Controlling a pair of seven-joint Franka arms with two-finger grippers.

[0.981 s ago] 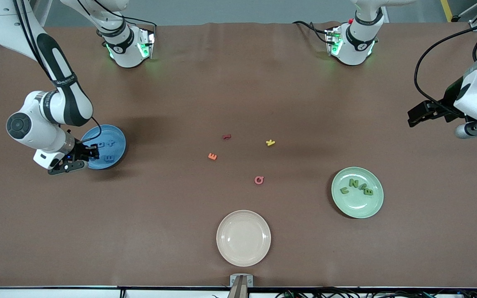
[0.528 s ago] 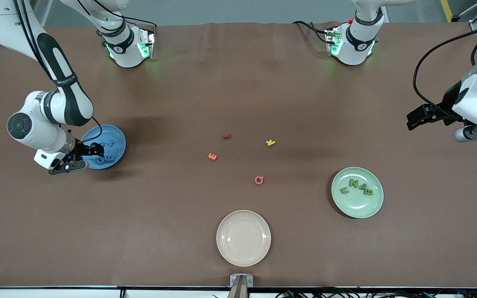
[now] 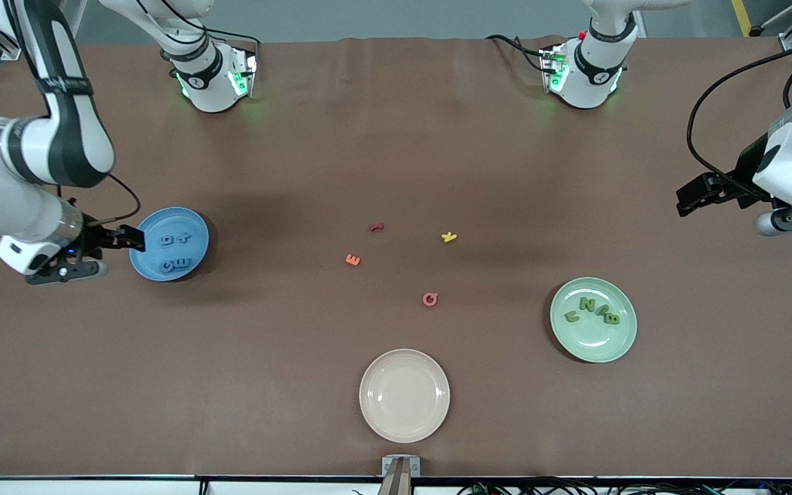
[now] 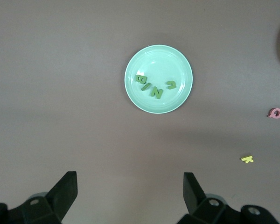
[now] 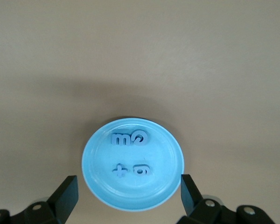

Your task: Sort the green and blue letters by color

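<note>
The right arm is cut off at the frame's left edge; its right tool [image 3: 136, 238], spread wide and empty, hovers at the blue plate's [image 3: 198, 249] rim, where four blue letters [image 3: 176, 251] lie. The left tool [image 3: 686, 197], also wide, waits at the right edge, with the green letters [image 3: 592, 309] on the green plate [image 3: 595, 347] below it in frame.

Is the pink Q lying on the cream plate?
No, the pink Q lies on the bare table, farther from the front camera than the cream plate.

The right gripper [image 3: 136, 238] is held raised over the tabletop near the edge at the right arm's end, its fingers [image 5: 65, 196] spread wide with nothing between them. The left gripper [image 3: 686, 199] is held raised near the tabletop's edge at the left arm's end, fingers [image 4: 65, 191] parted and empty.
</note>
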